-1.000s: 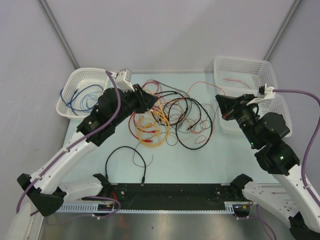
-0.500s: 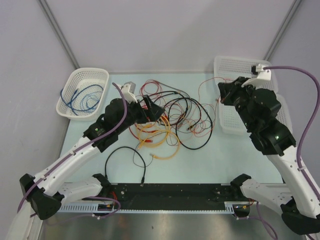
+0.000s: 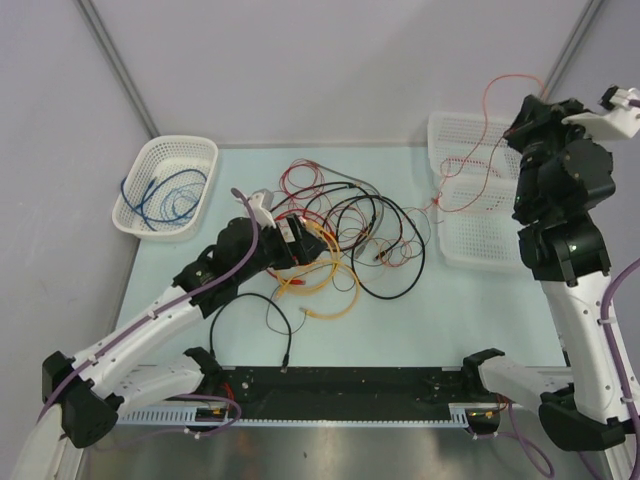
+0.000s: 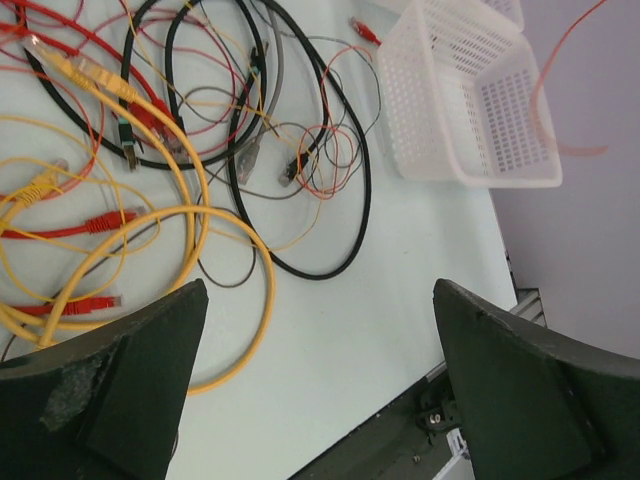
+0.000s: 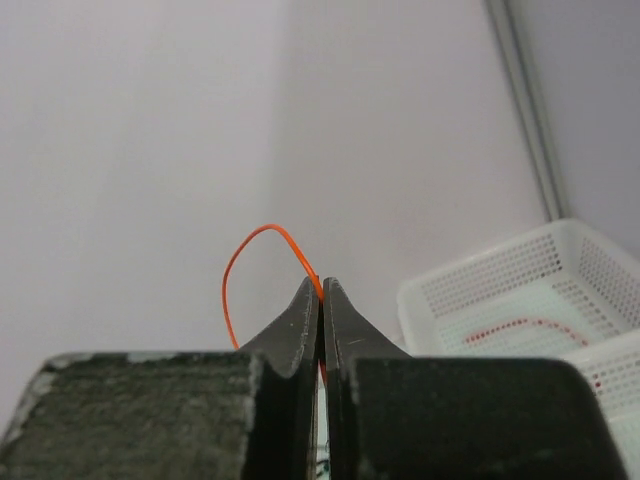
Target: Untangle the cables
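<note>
The cables (image 3: 340,230) lie in a tangle of red, yellow and black loops in the middle of the table. My right gripper (image 3: 520,112) is raised high above the right baskets. It is shut on a thin orange-red wire (image 3: 485,105) that hangs down to the tangle's right edge. In the right wrist view the jaws (image 5: 320,285) pinch that wire (image 5: 240,262). My left gripper (image 3: 292,240) is over the tangle's left side, open and empty. In the left wrist view it (image 4: 320,340) is above bare table beside a yellow cable (image 4: 200,220) and a black loop (image 4: 365,190).
A separate black cable (image 3: 250,305) lies near the front. A white basket (image 3: 190,150) with a blue cable stands at the back left. Two white baskets (image 3: 470,135) (image 3: 480,250) stand on the right; one shows in the left wrist view (image 4: 470,100).
My right arm has risen and swung back, drawing the thin orange-red wire up out of the tangle. My left gripper has shifted slightly nearer over the yellow cables.
</note>
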{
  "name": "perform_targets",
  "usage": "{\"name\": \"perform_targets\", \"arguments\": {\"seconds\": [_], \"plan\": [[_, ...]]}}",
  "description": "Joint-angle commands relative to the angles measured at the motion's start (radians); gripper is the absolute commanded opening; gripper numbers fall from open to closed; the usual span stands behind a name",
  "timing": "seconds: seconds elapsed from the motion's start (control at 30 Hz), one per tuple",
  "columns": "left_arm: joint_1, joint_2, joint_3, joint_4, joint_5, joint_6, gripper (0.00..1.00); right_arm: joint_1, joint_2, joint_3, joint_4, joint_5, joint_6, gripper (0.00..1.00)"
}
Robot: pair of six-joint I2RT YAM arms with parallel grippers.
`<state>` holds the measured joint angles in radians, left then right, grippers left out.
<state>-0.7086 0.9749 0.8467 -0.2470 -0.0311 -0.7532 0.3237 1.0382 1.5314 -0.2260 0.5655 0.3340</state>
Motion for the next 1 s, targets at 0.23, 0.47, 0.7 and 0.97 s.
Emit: {"name": "perform_targets", "arguments": {"seconds": [0.23,0.47,0.7,0.97], "plan": [[0.001,-0.008,-0.078,0.069,0.095,-0.06,0.99,-0.077,0.132,0.219,0.261,0.267,-0.263,0.0],[0.001,-0.011,-0.123,0.071,0.126,-0.08,0.99,-0.245,0.1,0.012,0.193,0.264,-0.063,0.0],[0.0,-0.024,-0.169,0.074,0.138,-0.089,0.99,-0.311,0.095,-0.143,0.133,0.258,0.028,0.0],[0.0,-0.057,-0.224,0.084,0.125,-0.09,0.98,-0.399,0.129,-0.319,0.165,0.208,0.106,0.0]]}}
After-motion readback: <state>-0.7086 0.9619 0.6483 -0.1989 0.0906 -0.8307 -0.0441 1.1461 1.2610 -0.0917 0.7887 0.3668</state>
